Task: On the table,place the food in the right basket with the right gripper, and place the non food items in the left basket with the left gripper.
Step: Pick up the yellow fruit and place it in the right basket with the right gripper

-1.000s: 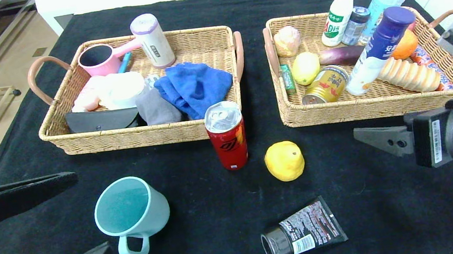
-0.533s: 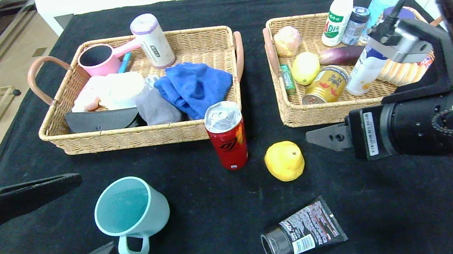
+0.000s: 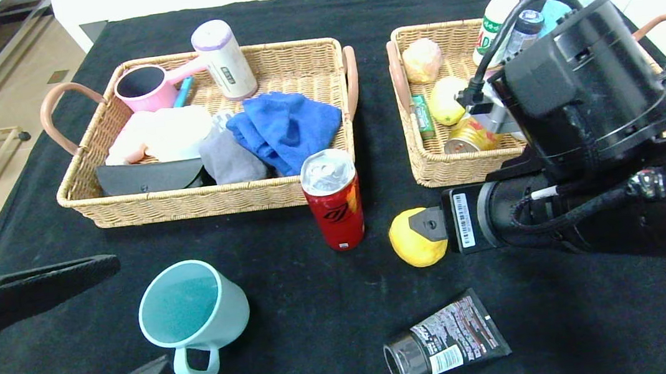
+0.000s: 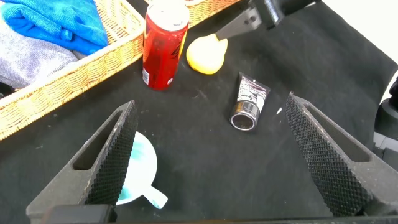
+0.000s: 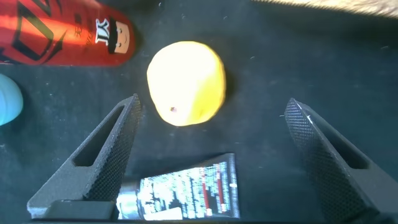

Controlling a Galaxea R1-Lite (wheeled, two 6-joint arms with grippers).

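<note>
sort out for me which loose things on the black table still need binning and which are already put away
Still to sort:
- round yellow lemon, open right pincer arriving at it
- upright red drink can
- teal ceramic mug, near the open left pincer
- black squeeze tube

Already put away:
- blue folded cloth in left wicker basket
- gold can in right wicker basket
</note>
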